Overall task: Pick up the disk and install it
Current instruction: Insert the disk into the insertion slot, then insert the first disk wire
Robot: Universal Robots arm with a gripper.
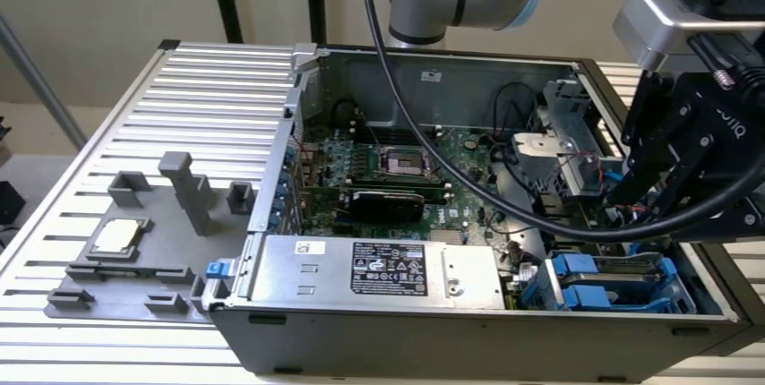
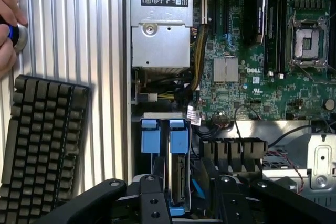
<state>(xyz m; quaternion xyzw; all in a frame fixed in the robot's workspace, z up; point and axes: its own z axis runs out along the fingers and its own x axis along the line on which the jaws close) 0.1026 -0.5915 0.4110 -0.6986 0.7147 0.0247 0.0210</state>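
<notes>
close by disk (image 2: pixel 178 174), cables (image 2: pixel 197 64), keyboard (image 2: pixel 44 135)

- Bench (image 1: pixel 203 81): ribbed metal slats, matt silver, aluminium look.
- Case (image 1: pixel 478 349): grey sheet metal, smooth and dull.
- Power supply (image 1: pixel 299 273): bare sheet metal with a slight sheen.
- Disk (image 2: pixel 177 176): silver-grey metal, faint shine.
- Carrier (image 2: pixel 178 139) on the disk: smooth blue plastic.
- Board (image 2: pixel 236 93): green laminate, semi-gloss.
- Keyboard (image 2: pixel 42 140): black plastic, matt.
- Fixtures (image 1: pixel 179 192) on the bench: grey plastic, matt.
- Hand (image 2: pixel 189 205): black, matt.
</notes>
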